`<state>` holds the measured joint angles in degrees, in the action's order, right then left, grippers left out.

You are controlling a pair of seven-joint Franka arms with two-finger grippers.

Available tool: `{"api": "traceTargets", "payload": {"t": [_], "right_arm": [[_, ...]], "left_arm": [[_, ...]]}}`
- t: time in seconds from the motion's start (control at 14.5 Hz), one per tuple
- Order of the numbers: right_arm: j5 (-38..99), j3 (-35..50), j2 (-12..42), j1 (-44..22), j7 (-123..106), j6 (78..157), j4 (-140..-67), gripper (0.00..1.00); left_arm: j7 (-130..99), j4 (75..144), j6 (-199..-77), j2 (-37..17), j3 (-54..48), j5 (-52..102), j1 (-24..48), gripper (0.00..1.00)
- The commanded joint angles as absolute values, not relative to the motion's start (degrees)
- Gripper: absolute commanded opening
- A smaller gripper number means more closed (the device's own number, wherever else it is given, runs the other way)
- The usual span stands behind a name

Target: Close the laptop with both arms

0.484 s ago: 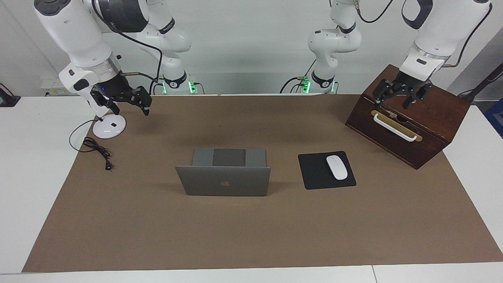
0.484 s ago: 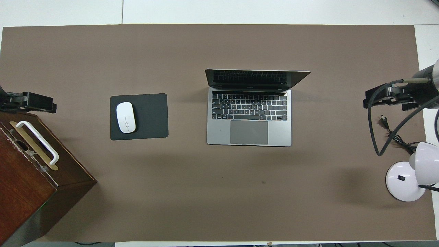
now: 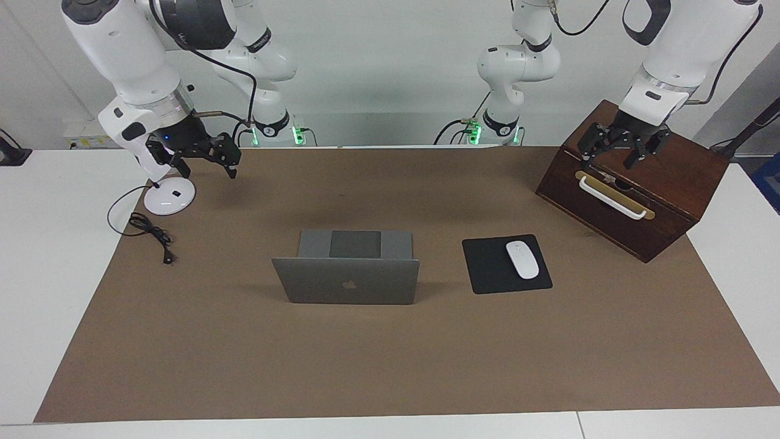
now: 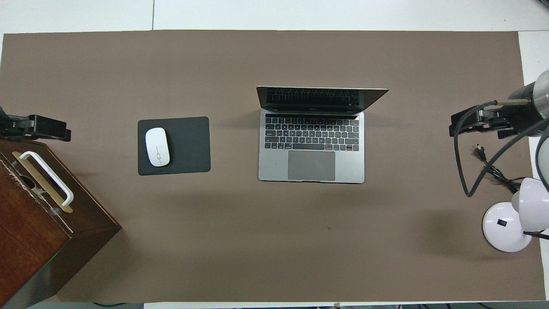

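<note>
The silver-grey laptop [image 3: 347, 283] stands open in the middle of the brown mat, its lid upright with the logo showing in the facing view. The overhead view shows the laptop's [image 4: 312, 146] keyboard and trackpad. My left gripper [image 3: 609, 161] hangs open over the wooden box at the left arm's end of the table, well away from the laptop. The left gripper [image 4: 51, 128] holds nothing. My right gripper [image 3: 204, 166] hangs open over the mat next to the lamp base at the right arm's end, also empty. In the overhead view the right gripper [image 4: 461, 124] pokes in from the edge.
A black mouse pad [image 3: 487, 268] with a white mouse [image 3: 522, 260] lies beside the laptop toward the left arm's end. A dark wooden box [image 3: 640, 201] with a white handle stands there too. A white desk lamp [image 3: 169, 198] and its cable [image 3: 149, 231] sit at the right arm's end.
The right gripper has shifted slightly toward the table's middle. The left gripper has stayed above the box. The laptop has not moved.
</note>
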<state>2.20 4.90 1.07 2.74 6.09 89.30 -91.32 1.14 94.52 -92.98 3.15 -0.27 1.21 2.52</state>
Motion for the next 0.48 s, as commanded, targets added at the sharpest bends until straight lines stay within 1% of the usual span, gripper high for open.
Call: {"api": "traceTargets", "payload": {"t": [0.0,0.28,0.35,0.41], "right_arm": [[1.3,5.0,0.4,2.9,4.8,88.7,-91.9,1.0],[1.3,5.0,0.4,3.0,4.9,88.8,-91.8,1.0],[1.3,5.0,0.4,3.0,4.9,88.9,-91.8,1.0],[1.3,5.0,0.4,3.0,4.9,88.9,-91.8,1.0]], "left_arm": [[1.4,95.9,-94.4,4.2,-0.1,0.3,2.6,1.0],[1.3,96.0,-94.2,4.3,-0.1,0.3,2.6,1.0],[0.9,96.0,-94.2,4.3,-0.1,0.3,2.8,0.88],[1.0,96.0,-94.0,4.3,-0.1,0.3,2.8,0.47]]}}
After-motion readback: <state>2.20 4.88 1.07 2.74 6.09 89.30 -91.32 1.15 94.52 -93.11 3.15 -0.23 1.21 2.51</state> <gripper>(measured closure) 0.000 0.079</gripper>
